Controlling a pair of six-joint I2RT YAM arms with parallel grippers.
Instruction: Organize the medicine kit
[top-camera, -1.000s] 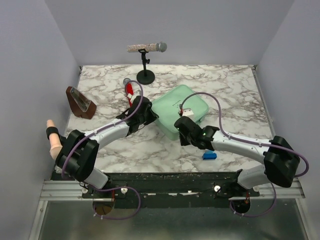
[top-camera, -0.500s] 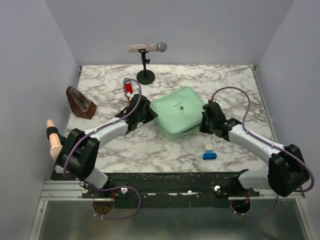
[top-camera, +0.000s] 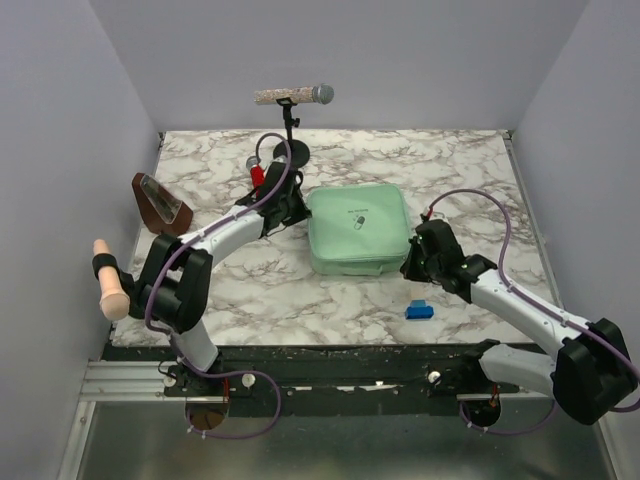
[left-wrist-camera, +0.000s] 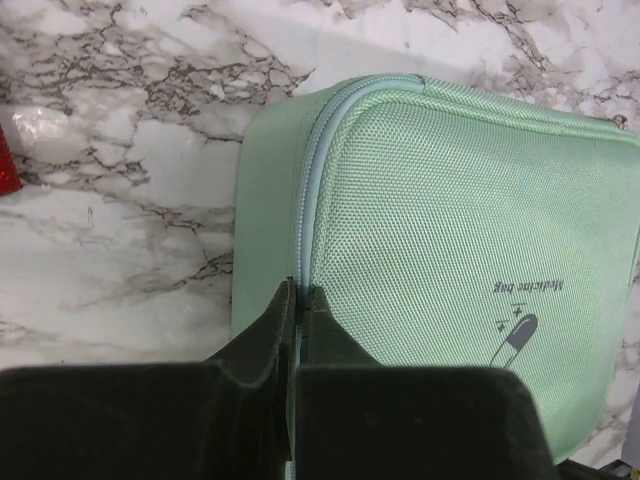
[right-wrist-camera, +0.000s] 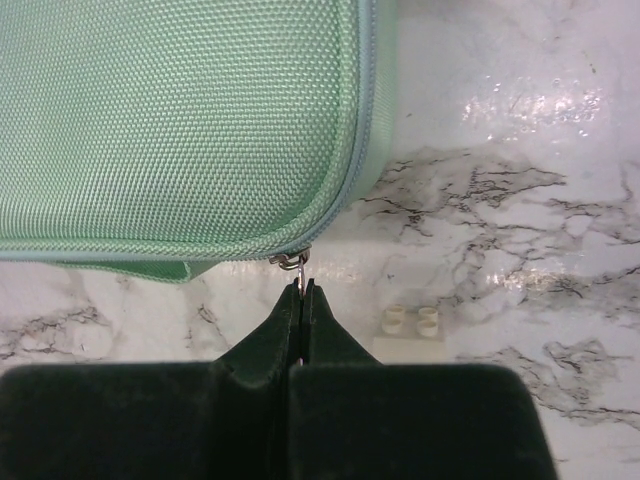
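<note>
The medicine kit (top-camera: 358, 230) is a mint-green woven case with a zip, lying flat and closed in the middle of the marble table. My left gripper (top-camera: 299, 214) is at its left side, shut on the zipper seam of the kit's edge (left-wrist-camera: 300, 292). My right gripper (top-camera: 410, 263) is at the kit's near right corner. It is shut on the small metal zipper pull (right-wrist-camera: 292, 261), which sticks out from the corner of the kit (right-wrist-camera: 170, 120). The lid's printed logo (left-wrist-camera: 515, 335) shows in the left wrist view.
A microphone on a black stand (top-camera: 291, 150) is at the back. A brown wedge-shaped object (top-camera: 160, 205) lies at the left, and a red item (top-camera: 258, 178) behind my left arm. A blue block (top-camera: 419, 310) and a small white brick (right-wrist-camera: 412, 322) sit near the right gripper.
My right gripper swept from the kit's near left corner round to its near right corner. The kit turned square to the table. My left gripper shifted back along the left side.
</note>
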